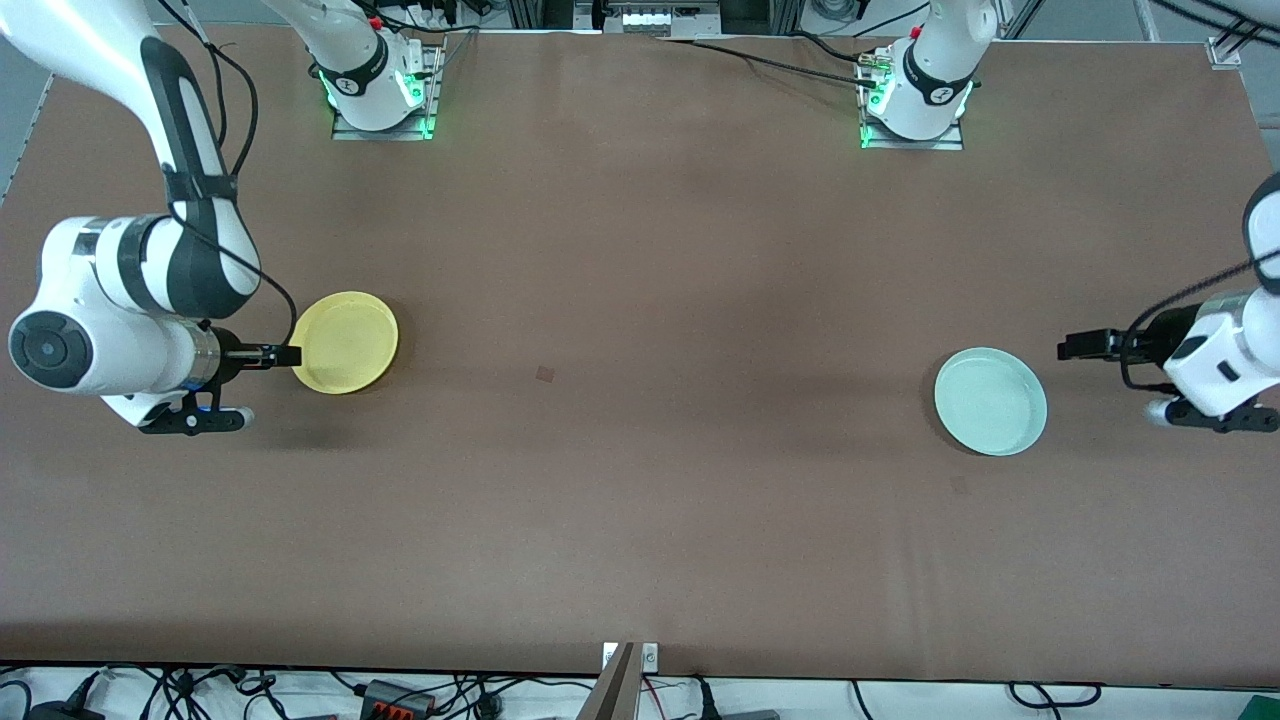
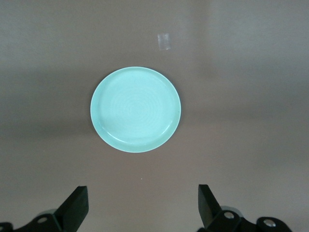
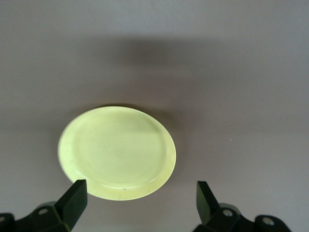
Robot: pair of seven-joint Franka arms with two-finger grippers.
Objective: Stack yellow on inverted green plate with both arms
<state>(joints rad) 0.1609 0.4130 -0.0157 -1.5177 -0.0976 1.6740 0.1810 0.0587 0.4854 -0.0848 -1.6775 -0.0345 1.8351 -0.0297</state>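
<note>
Both end effectors gape, holding nothing — right end effector (image 1: 290, 355) beside the yellow plate (image 1: 346, 342), left end effector (image 1: 1068, 347) near the green plate (image 1: 990, 401).

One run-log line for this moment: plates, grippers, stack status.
round yellow plastic plate: upright on table, right arm's end | round pale mint-green plate: upright, left arm's end | right gripper: open at yellow rim | left gripper: open, short of green | stack: not started

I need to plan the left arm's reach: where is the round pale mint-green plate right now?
The round pale mint-green plate lies rim-up on the brown table toward the left arm's end, just ahead of the open left gripper, well apart from the round yellow plate.
</note>
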